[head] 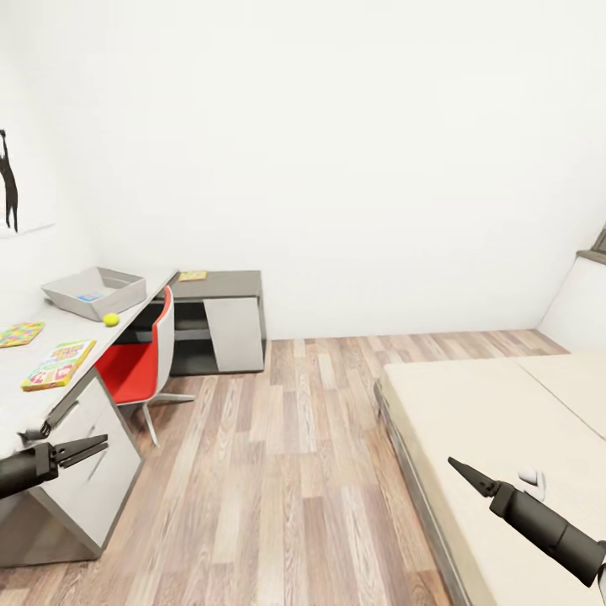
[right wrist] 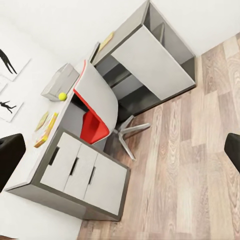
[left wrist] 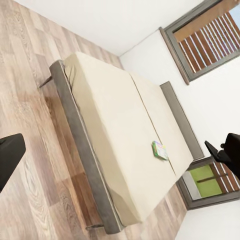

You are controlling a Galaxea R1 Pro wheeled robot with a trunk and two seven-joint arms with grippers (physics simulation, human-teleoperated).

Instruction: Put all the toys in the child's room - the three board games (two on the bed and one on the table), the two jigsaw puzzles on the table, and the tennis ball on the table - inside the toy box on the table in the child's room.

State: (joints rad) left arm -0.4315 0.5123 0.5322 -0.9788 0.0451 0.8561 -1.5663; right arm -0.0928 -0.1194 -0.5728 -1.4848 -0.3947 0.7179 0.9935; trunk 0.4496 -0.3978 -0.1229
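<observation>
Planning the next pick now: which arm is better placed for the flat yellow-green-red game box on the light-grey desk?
Probably left. The left gripper hangs by the desk, below the game box. The right gripper is over the beige bed, across the floor.

No lettering is showing clearly enough to be read. The flat yellow-green-red game box (head: pixel 59 364) lying on the light-grey desk top (head: pixel 17 396), just beyond the left pincer (head: pixel 88 448), is carrying coloured print that is blurring into patches. The small green-edged box (left wrist: pixel 159 149) sitting on the beige mattress (left wrist: pixel 115 130) is likewise showing only an unreadable smudge of colour.
</observation>
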